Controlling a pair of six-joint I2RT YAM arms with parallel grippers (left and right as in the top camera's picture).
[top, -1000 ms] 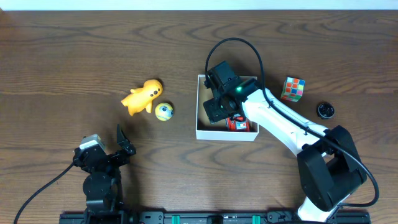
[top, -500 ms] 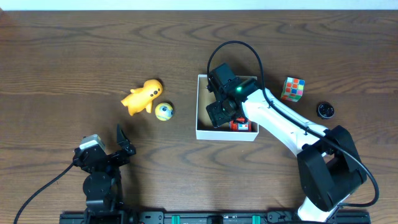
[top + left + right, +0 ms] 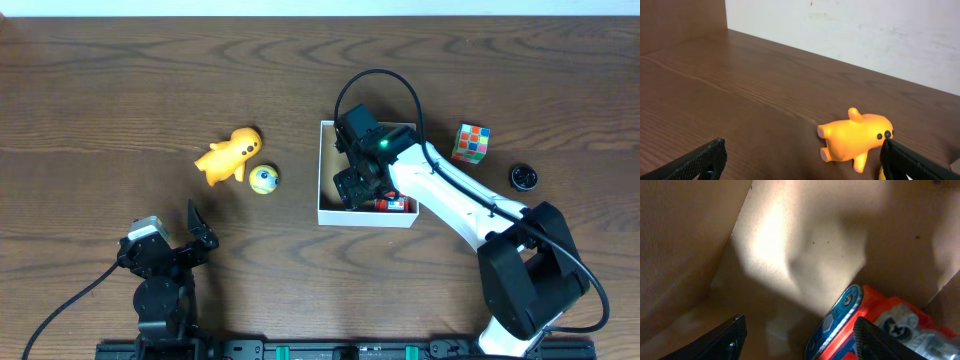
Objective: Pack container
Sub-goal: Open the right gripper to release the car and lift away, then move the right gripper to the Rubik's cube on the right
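The container (image 3: 321,172), a shallow white-walled box with a brown cardboard inside (image 3: 790,240), sits right of the table's middle. My right gripper (image 3: 355,186) is down inside it, open. In the right wrist view its jaws (image 3: 800,337) stand wide apart over the cardboard floor. A red and blue toy (image 3: 875,325) lies on the floor against the right finger, well away from the left one. The same toy (image 3: 396,204) shows at the box's near wall. My left gripper (image 3: 196,236) rests open near the front edge, with nothing between its fingers (image 3: 695,162).
An orange-yellow soft toy (image 3: 229,155) lies left of the container, and also shows ahead of the left gripper (image 3: 855,140). A small yellow ball with an eye (image 3: 264,179) lies beside it. A colour cube (image 3: 471,142) and a small black round thing (image 3: 523,178) lie right of the container.
My right gripper has slid toward the container's near wall and its jaws have spread wider. The red toy now lies lower against that wall. The left arm has not moved.
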